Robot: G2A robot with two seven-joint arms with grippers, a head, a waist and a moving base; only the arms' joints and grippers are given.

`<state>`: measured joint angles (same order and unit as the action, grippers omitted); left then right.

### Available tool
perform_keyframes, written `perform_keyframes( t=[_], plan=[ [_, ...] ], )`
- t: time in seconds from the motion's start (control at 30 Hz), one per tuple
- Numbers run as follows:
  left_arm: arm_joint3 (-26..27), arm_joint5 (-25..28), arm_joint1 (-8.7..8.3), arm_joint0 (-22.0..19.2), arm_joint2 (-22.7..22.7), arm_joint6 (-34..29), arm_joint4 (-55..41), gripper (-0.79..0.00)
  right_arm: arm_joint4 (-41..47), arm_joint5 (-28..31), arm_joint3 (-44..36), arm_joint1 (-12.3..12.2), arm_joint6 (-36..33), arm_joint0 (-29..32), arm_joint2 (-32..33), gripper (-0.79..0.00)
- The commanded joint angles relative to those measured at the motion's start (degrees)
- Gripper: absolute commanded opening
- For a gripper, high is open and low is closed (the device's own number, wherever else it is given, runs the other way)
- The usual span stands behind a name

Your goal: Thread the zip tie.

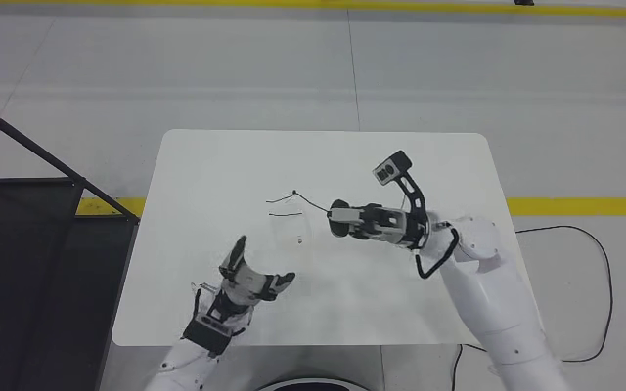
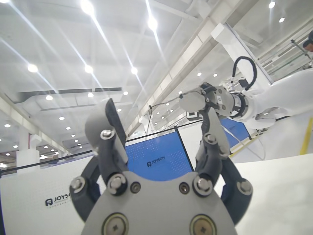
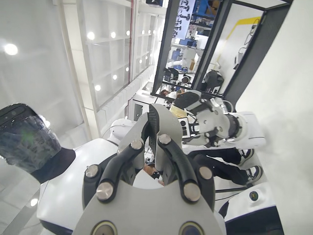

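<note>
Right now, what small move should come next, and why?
Probably draw the left gripper back, away from the zip tie. The right gripper is shut on one end, the tie sticking out over the table; the left is open, holds nothing and sits apart from it.

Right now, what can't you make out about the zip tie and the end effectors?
- Zip tie head and slot: top view, too small; left wrist view, too thin to tell its facing.
- Where the right end effector pinches the tie: right wrist view, its shut fingers hide it.
- One dark line on the table: top view, too faint to tell shadow from a second tie.
</note>
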<state>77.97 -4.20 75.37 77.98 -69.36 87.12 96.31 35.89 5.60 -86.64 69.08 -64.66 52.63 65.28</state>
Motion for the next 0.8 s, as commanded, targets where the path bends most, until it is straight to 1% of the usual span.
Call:
perform_keyframes(
  t=[0.0,0.07,0.13,0.23,0.3,0.4,0.43,0.47,0.53,0.63,0.7,0.73,0.77],
  plan=[
    [1.02,0.04,-0.22,1.04,-1.36,0.40,-1.16,0.000,-1.72,-2.04,0.23,0.00,1.24,-0.57,-0.53,-0.785],
    [2.09,0.05,-0.53,2.24,-3.24,0.67,-2.30,0.000,-3.30,-4.52,0.55,-0.02,2.69,-1.22,-0.90,-0.785],
    [3.29,0.59,-0.92,3.55,-5.52,0.58,-3.44,0.000,-5.46,-8.41,1.11,-0.14,3.86,-1.99,-1.33,-0.785],
    [4.50,2.26,-1.39,4.89,-8.05,0.01,-4.75,0.000,-8.35,-10.32,1.11,-0.31,5.81,-2.57,-1.34,-0.785],
    [5.32,3.65,-1.69,5.72,-9.76,-0.53,-5.71,0.000,-11.13,-9.04,0.33,-0.51,6.73,-2.28,-1.23,-0.785],
    [6.30,6.39,-2.02,6.67,-11.78,-1.36,-8.06,0.000,-17.23,-4.61,-1.43,-1.04,6.63,-1.14,-0.94,-0.785],
    [6.63,7.89,-2.13,6.95,-12.32,-1.83,-9.00,0.000,-20.84,-2.48,-2.31,-1.30,7.35,-0.38,-0.80,-0.785],
    [6.75,8.44,-2.18,7.08,-12.59,-2.13,-9.40,0.000,-22.68,-1.70,-2.77,-1.43,7.71,0.03,-0.82,-0.785],
    [6.98,9.62,-2.30,7.32,-13.39,-3.73,-10.36,0.000,-29.45,0.00,-4.21,-1.81,9.52,1.12,-1.04,-0.785],
    [7.58,11.75,-2.44,7.49,-13.99,-6.95,-11.61,0.000,-37.85,0.36,-6.40,-2.04,14.77,2.89,-1.79,-0.785],
    [7.87,12.65,-2.50,7.58,-14.11,-8.26,-11.83,0.000,-39.03,-0.21,-6.89,-1.95,17.88,3.69,-1.98,-0.785],
    [7.87,12.65,-2.50,7.58,-14.11,-8.26,-11.83,0.000,-38.28,-0.34,-6.99,-1.87,18.93,3.98,-1.91,-0.785],
    [7.87,12.65,-2.50,7.58,-14.11,-8.26,-11.83,0.000,-38.28,-0.34,-6.99,-1.87,18.93,3.98,-1.91,-0.785]
  ],
)
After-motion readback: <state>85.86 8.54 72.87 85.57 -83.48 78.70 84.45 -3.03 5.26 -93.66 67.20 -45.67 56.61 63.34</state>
